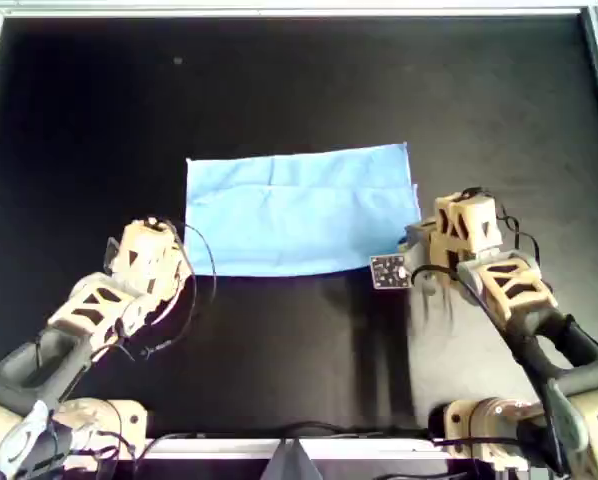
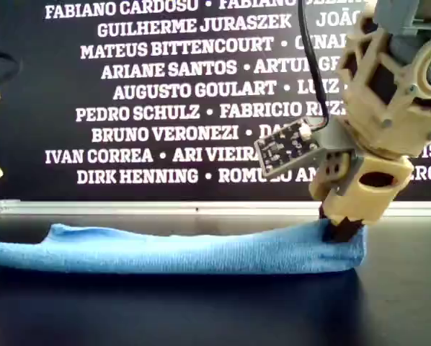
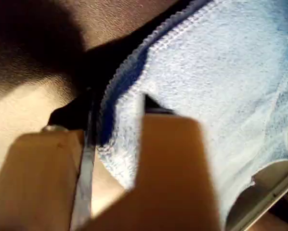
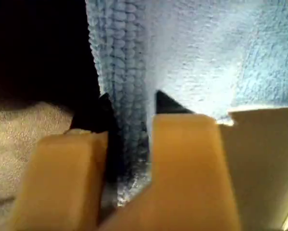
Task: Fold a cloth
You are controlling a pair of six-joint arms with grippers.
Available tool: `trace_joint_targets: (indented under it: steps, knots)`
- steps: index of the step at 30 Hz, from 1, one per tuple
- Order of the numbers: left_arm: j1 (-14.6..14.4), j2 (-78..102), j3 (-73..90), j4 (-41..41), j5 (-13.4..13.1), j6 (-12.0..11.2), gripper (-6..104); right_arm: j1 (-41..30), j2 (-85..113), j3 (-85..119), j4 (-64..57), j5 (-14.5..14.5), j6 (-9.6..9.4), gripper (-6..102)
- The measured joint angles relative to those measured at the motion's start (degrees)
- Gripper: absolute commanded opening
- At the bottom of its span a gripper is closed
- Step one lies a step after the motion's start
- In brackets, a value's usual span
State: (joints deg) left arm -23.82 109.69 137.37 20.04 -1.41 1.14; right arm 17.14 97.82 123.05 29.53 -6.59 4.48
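The left end effector (image 3: 117,139) and the right end effector (image 4: 129,144) each pinch a near corner of the cloth (image 1: 299,208) between narrowed jaws, the hem caught between the pads. The cloth lies on the dark counter (image 1: 299,90), apparently doubled over already, though the layers are hard to count. Another fold seems left, corners gripped but barely raised.

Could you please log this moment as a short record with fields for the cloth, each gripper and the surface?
cloth: thin light-blue fabric cloth, lying as a rectangle, already doubled
left gripper: left gripper, shut on the cloth's edge, at the overhead view's lower left corner of the cloth
right gripper: right gripper, shut on the cloth's edge, at the overhead view's lower right corner
surface: black tabletop
contact: both grippers pinch the cloth
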Motion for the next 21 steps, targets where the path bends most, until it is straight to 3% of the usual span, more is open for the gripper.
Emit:
trace_joint_targets:
  steps: [3,8,21]
  knots:
    - [0.0,2.4,0.3,0.0,0.0,0.0,62,0.3,1.2,0.0,0.0,0.0,0.00,52]
    - [0.0,12.1,4.5,1.9,-0.4,0.4,63,0.2,6.6,4.0,0.0,0.0,0.00,53]
    - [0.0,55.0,21.0,10.5,-1.0,0.4,63,-0.3,34.1,26.5,0.0,0.2,-0.18,54]
